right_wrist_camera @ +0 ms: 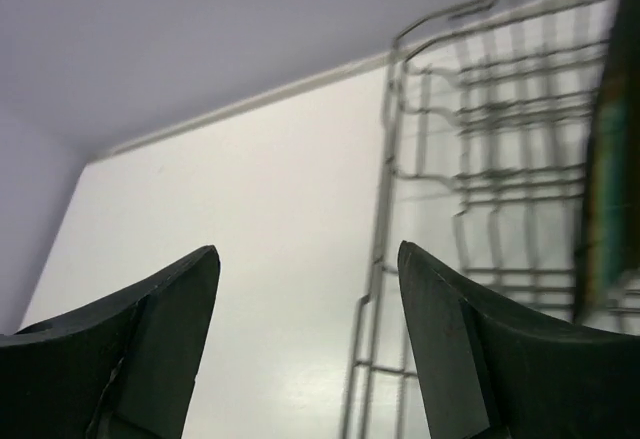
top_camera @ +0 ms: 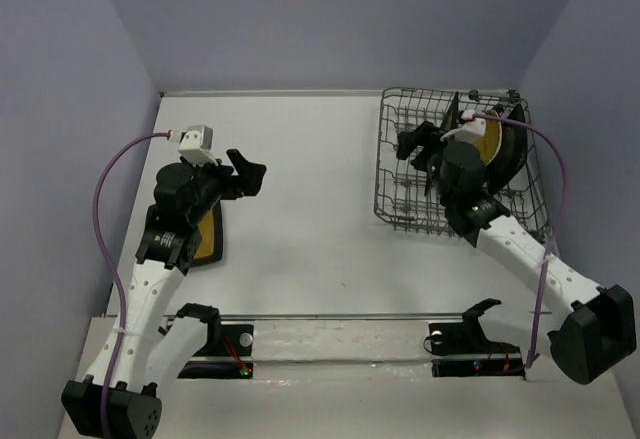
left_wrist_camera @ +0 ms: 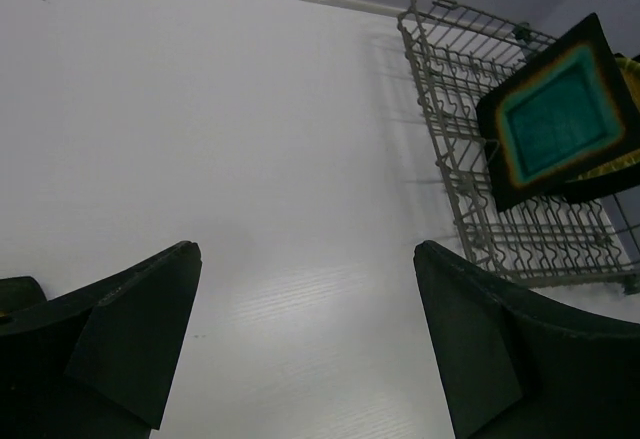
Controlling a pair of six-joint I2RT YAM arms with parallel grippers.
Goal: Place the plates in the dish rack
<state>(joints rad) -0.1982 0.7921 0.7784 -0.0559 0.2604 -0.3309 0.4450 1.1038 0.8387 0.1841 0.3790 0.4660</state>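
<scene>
The grey wire dish rack [top_camera: 400, 194] stands at the back right; it also shows in the left wrist view [left_wrist_camera: 470, 89] and the right wrist view [right_wrist_camera: 385, 199]. Plates stand on edge in it: a dark-rimmed plate with teal centre [left_wrist_camera: 558, 109], a yellow one [top_camera: 489, 140] and darker ones behind. A dark-rimmed plate with mustard centre [top_camera: 208, 236] lies flat on the table at the left, partly under my left arm. My left gripper [top_camera: 247, 173] [left_wrist_camera: 305, 259] is open and empty, just past that plate. My right gripper [top_camera: 412, 144] [right_wrist_camera: 305, 254] is open and empty over the rack's left part.
Lilac walls close the table at the back and both sides. A metal rail [top_camera: 330, 316] with the arm mounts runs along the near edge. White table [top_camera: 310, 189] lies between the mustard plate and the rack.
</scene>
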